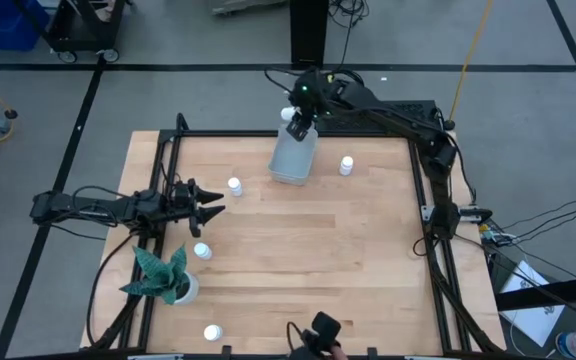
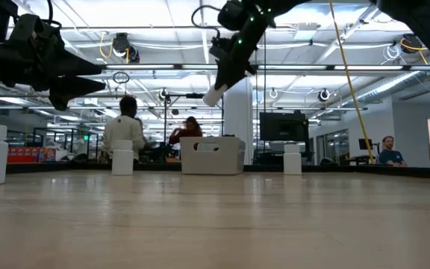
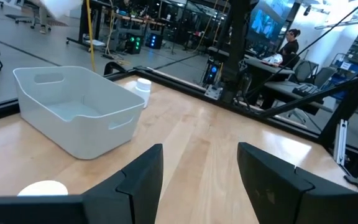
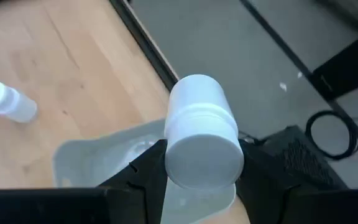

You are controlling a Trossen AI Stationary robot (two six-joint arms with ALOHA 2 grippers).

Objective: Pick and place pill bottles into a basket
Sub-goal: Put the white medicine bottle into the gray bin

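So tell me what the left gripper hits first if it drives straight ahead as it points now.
Likely the bottle just ahead of the open left gripper; the basket lies farther along. Whether it would clip or pass that bottle is unclear.

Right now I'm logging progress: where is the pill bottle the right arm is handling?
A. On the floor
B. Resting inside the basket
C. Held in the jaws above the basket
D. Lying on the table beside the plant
C: the right gripper clamps a pill bottle above the basket, which is empty in the left wrist view.
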